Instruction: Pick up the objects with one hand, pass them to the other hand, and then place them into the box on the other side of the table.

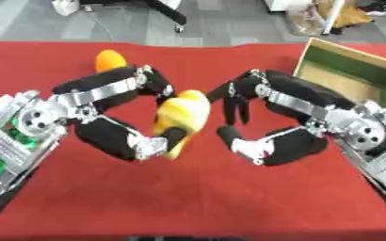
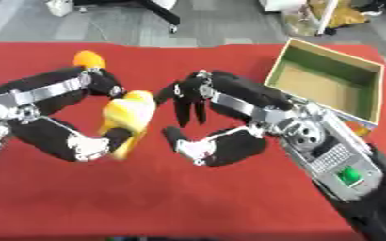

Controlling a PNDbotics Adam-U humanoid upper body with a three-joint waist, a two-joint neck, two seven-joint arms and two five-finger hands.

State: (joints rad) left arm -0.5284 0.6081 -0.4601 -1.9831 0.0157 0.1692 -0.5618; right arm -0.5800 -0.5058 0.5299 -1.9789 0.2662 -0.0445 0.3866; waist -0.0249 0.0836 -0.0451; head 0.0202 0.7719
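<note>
Left hand curled round yellow soft toy, possibly duck, offered mid-table for handover. Right hand at 3 o'clock, fingers spread, empty. Box at 2 o'clock.

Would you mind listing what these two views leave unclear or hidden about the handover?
- Yellow object: blurred in both views, partly covered by the left hand curled round it; its kind is unclear.
- Orange object: lower part hidden behind the left hand.
- Box: right side cut off in the left eye view.
- Right hand: open beside the yellow object; contact unclear.
</note>
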